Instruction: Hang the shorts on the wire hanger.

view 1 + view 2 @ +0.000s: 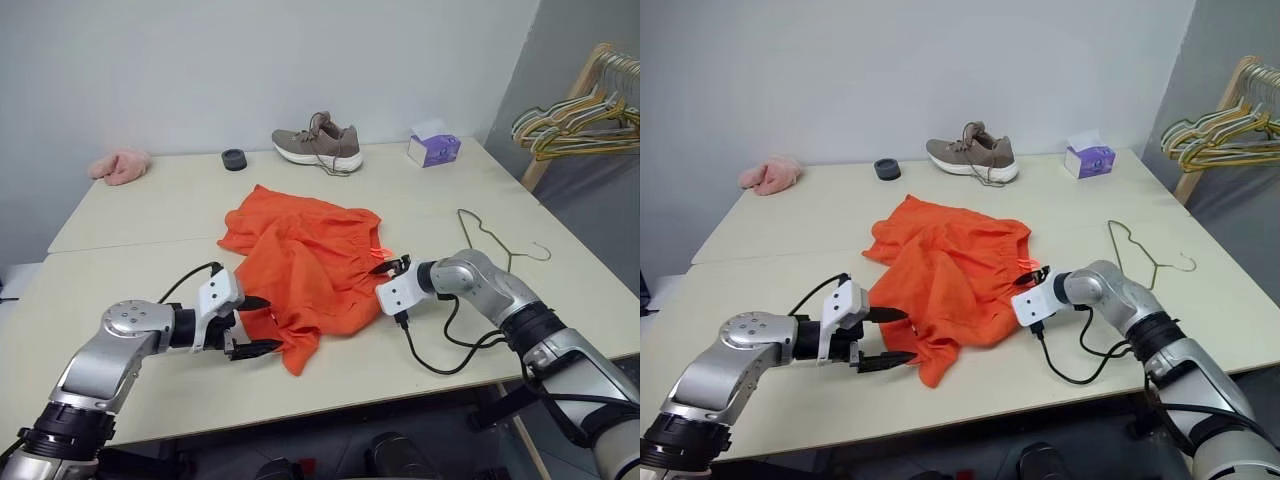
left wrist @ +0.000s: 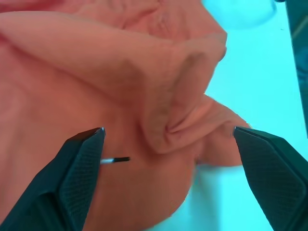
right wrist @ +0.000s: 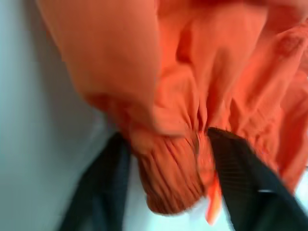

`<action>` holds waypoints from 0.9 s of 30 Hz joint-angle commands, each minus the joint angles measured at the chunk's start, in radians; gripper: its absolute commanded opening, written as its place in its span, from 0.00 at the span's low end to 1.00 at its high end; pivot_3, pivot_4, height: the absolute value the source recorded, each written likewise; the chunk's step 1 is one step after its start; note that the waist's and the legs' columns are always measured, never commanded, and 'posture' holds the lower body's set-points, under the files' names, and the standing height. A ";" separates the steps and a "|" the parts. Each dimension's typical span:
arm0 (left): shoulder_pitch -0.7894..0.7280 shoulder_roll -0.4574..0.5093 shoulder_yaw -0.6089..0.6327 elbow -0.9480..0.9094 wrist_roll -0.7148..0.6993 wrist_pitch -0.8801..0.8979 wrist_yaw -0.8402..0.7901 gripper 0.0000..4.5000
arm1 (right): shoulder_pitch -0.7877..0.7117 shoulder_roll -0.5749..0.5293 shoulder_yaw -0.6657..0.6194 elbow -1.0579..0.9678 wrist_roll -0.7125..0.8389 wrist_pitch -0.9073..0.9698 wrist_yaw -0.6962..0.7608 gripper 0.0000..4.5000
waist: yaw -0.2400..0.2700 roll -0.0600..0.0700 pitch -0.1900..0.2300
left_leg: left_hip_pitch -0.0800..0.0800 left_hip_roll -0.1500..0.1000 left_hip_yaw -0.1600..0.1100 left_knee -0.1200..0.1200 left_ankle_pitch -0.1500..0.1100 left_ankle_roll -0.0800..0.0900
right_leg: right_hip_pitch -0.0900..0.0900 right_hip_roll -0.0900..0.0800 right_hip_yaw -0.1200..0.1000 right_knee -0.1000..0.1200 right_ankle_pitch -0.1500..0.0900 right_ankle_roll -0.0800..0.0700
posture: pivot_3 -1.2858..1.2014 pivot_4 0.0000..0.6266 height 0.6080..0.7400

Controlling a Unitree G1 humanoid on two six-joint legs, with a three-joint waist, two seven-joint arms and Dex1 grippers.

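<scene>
Two arms angled inward at shorts [image 1: 300, 265] (table-level), left jaws wide.

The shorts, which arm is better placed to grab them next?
Right, probably. The right gripper already has the gathered waistband of the shorts between its fingers; the left gripper is open at the hem.
</scene>
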 commanded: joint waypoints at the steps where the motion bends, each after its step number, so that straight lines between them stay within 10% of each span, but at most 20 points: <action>1: -0.041 -0.042 -0.033 -0.018 0.028 -0.032 0.035 1.00 | -0.006 0.013 -0.096 -0.090 0.126 0.155 0.080 0.22 | 0.005 0.000 0.000 | 0.000 0.000 0.000 0.000 0.000 0.000 | 0.000 0.000 0.000 0.000 0.000 0.000 | 0.45 0.01 1.00; 4: -0.067 -0.094 -0.061 -0.026 0.041 -0.012 0.076 1.00 | -0.011 0.007 -0.110 -0.124 0.139 0.208 0.099 0.01 | 0.010 0.000 0.000 | 0.000 0.000 -0.001 0.000 0.000 0.000 | 0.000 0.000 -0.001 0.000 0.000 0.000 | 0.44 0.01 1.00; 18: -0.081 -0.164 -0.233 0.041 0.225 0.062 0.207 1.00 | 0.002 -0.008 -0.116 -0.307 0.182 0.362 0.158 0.01 | 0.001 0.002 -0.002 | -0.001 0.000 -0.001 0.000 0.000 0.000 | -0.001 0.000 -0.001 0.001 0.000 0.000 | 0.43 0.02 1.00; 27: -0.056 -0.059 -0.143 0.083 0.246 -0.032 0.232 0.46 | 0.042 -0.063 -0.127 -0.385 0.205 0.383 0.175 0.00 | 0.000 0.002 -0.002 | 0.000 0.000 -0.001 0.000 0.000 0.000 | -0.001 0.000 0.000 0.001 0.000 0.000 | 0.44 0.03 1.00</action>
